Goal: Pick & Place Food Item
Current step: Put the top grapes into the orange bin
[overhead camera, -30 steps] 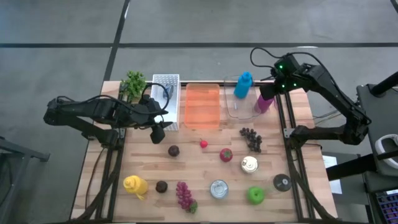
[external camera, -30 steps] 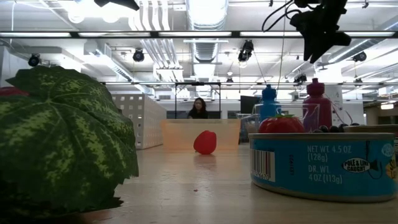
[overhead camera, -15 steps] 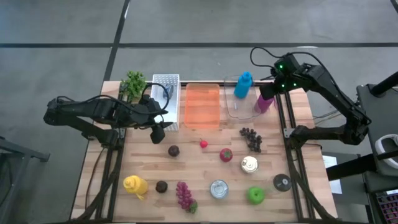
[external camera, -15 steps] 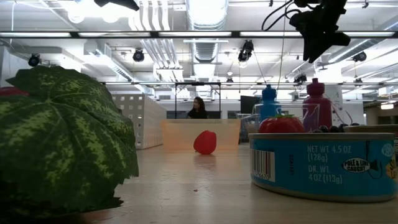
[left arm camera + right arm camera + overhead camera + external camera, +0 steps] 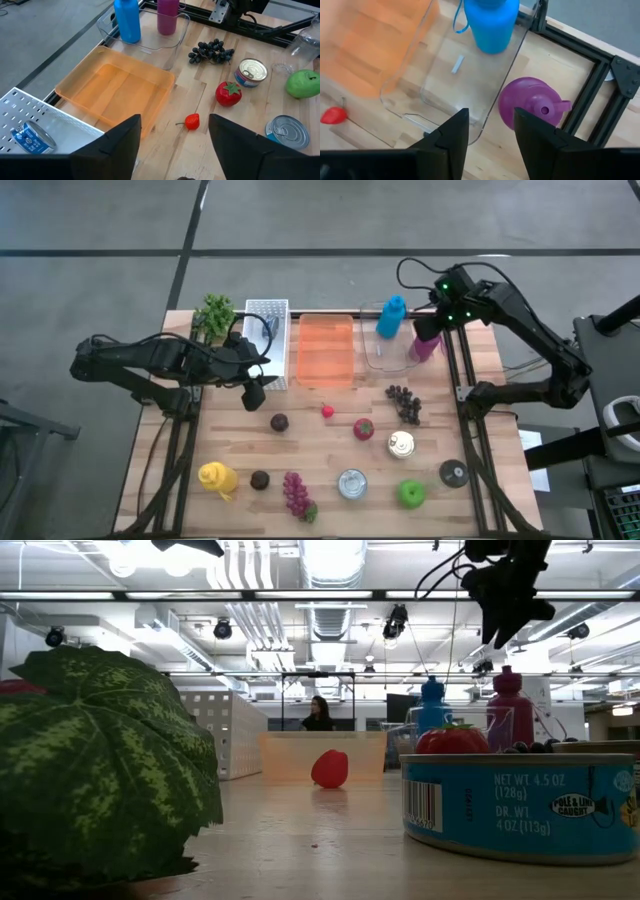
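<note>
Food items lie spread over the wooden table: a small red piece [image 5: 327, 411], a tomato [image 5: 363, 429], dark grapes [image 5: 404, 402], purple grapes [image 5: 297, 494] and a green apple [image 5: 411, 494]. My left gripper [image 5: 256, 394] hangs open by the white bin [image 5: 266, 340], with nothing between its fingers [image 5: 120, 145]. My right gripper [image 5: 430, 328] hangs open high above the far right of the table, over the purple bottle [image 5: 530, 102]. It holds nothing.
An orange tray [image 5: 326, 350] and a clear tray [image 5: 385, 358] stand at the far edge. A blue bottle [image 5: 391, 316] stands in the clear tray, the purple one at that tray's right end. Two cans [image 5: 401, 444] [image 5: 352, 483], a yellow piece [image 5: 217, 478] and dark round pieces [image 5: 279, 422] lie nearer.
My right gripper has edged a little toward the table's left edge and down, staying above the purple bottle. Nothing on the table has moved.
</note>
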Controlling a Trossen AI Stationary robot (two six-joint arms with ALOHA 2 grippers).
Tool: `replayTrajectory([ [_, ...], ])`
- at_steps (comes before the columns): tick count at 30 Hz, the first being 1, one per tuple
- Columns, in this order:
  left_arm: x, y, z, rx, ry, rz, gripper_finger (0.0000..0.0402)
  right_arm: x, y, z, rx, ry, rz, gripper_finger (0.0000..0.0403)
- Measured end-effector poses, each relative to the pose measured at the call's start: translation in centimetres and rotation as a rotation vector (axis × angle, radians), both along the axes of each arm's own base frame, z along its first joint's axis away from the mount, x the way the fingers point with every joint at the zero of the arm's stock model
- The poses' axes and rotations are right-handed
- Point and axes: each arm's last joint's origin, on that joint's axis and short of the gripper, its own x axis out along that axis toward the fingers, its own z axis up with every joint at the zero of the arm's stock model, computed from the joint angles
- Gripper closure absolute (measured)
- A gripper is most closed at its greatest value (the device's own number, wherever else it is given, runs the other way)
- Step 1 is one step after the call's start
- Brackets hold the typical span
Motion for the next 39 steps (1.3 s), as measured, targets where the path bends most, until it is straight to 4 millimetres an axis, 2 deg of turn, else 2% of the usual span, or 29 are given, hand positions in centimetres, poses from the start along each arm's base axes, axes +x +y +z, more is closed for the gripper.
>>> replayTrajectory([
  [10,0.0,0.0,0.0,0.000,0.000,0.000,0.0180,0.4,-0.4,-0.4,0.015,0.019,0.006,0.0255],
  [21,0.0,0.0,0.0,0.000,0.001,0.000,0.0172,-0.5,0.5,0.5,-0.022,-0.021,0.001,0.0277],
  [28,0.0,0.0,0.0,0.000,0.001,0.000,0.0161,-0.6,2.1,1.3,-0.050,-0.062,0.060,0.0294],
  [39,0.0,0.0,0.0,0.000,0.001,0.001,0.0148,2.2,6.0,1.2,-0.022,-0.083,0.329,0.0321],
])
